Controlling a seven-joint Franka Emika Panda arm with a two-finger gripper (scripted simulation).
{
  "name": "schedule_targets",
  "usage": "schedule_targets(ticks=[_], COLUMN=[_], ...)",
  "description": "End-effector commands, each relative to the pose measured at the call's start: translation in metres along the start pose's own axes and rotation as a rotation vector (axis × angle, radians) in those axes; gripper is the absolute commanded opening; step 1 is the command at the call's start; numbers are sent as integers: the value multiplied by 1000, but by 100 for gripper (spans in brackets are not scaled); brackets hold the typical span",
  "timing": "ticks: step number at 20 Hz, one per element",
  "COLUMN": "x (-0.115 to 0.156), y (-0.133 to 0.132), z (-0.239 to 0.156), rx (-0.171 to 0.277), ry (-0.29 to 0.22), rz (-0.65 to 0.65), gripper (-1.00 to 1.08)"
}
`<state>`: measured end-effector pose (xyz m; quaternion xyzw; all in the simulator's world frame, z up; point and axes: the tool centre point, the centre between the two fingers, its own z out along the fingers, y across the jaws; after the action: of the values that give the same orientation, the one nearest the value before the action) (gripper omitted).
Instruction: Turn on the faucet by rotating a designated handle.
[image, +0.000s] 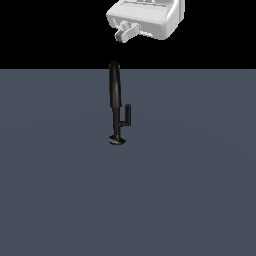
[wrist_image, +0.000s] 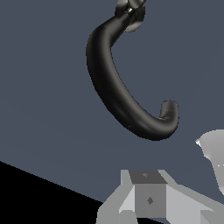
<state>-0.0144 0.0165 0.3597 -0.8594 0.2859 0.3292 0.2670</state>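
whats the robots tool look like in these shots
In the exterior view the tool is a boxy, rounded white-grey block with a short pale finger sticking out. The wrist view shows angular grey finger parts with a small dark diamond mark. No cables or lettering are legible.

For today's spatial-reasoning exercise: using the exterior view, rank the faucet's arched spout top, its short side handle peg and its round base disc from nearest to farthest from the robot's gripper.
1. Top of the glossy black faucet's arched spout: directly below the white gripper.
2. Short black cylindrical handle peg: lower, on the stem's exterior-view right side.
3. Small round base disc: lowest, on the grey floor.
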Motion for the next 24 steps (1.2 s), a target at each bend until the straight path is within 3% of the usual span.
schedule_targets(ticks=[1,24], x=[17,188], y=[-4,-19], z=[1,45], rx=[39,432], ry=[-42,-467], rz=[36,410], gripper=[-100,-100])
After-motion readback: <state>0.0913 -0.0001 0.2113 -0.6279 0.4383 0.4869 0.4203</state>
